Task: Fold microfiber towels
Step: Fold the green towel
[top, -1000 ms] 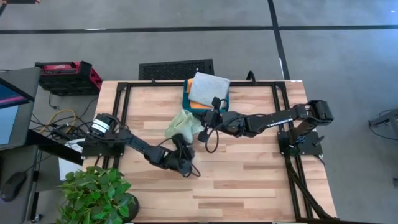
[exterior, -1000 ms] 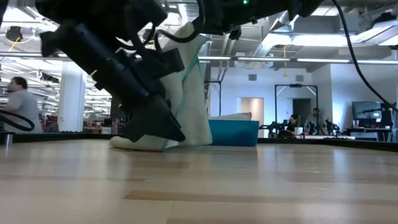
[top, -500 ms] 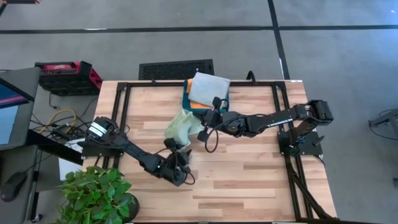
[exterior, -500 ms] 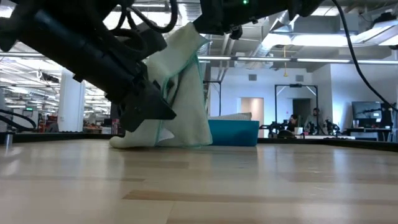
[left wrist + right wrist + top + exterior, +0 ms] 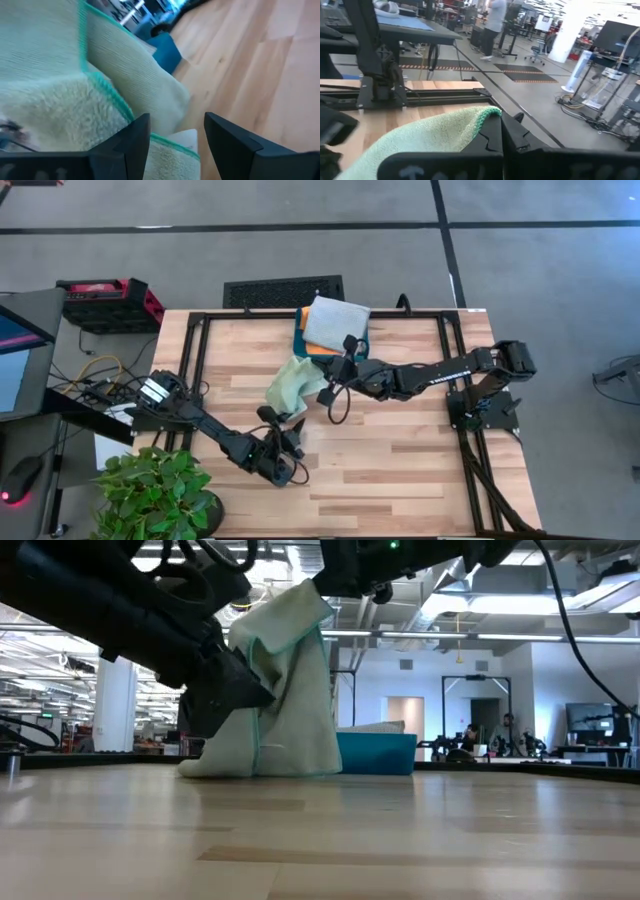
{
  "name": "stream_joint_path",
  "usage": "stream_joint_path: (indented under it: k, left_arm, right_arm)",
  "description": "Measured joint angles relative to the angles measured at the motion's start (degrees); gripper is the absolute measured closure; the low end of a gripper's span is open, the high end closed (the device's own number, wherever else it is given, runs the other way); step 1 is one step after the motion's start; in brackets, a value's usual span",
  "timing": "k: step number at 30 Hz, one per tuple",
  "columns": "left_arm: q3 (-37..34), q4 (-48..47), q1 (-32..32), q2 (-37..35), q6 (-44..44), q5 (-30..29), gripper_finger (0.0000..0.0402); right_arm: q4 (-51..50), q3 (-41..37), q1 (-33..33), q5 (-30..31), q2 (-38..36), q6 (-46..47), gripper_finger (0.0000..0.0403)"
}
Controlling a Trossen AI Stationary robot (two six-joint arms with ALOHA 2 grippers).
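Right arm is holding the green towel up by a corner; left arm is sitting low beside it, empty.

Right arm is reaching across from the table's right edge toward centre, nearly level, wrist high; right gripper (image 5: 333, 378) is pinching shut on the top corner of the light green towel (image 5: 285, 690), which is hanging down with its lower edge resting on the wooden table (image 5: 400, 470). Left arm is stretching from the left edge along the near side, elbow low; left gripper (image 5: 285, 448) is hovering just beside the towel's middle, fingers (image 5: 227, 137) apart, nothing between them. A pale grey towel (image 5: 336, 323) is lying over an orange towel (image 5: 318, 350) on the teal tray (image 5: 375, 753) at the far edge.
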Motion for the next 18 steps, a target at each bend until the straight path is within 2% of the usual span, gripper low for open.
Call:
stream_joint_path:
  k: [7, 12, 18]
  left_arm:
    - [0.0, 0.0, -2.2, -1.9, 1.4, -7.1, 0.022]
    - [0.0, 0.1, -3.8, -2.3, 4.6, -14.4, 0.022]
    - [0.0, 0.5, -3.3, -2.3, 7.8, -15.1, 0.022]
  right_arm:
    - [0.0, 0.0, 0.0, 0.5, 0.0, 0.0, 0.04]
    - [0.0, 0.0, -0.1, 0.5, 0.0, 0.0, 0.04]
    - [0.0, 0.0, -0.7, 0.5, 0.0, 0.0, 0.04]
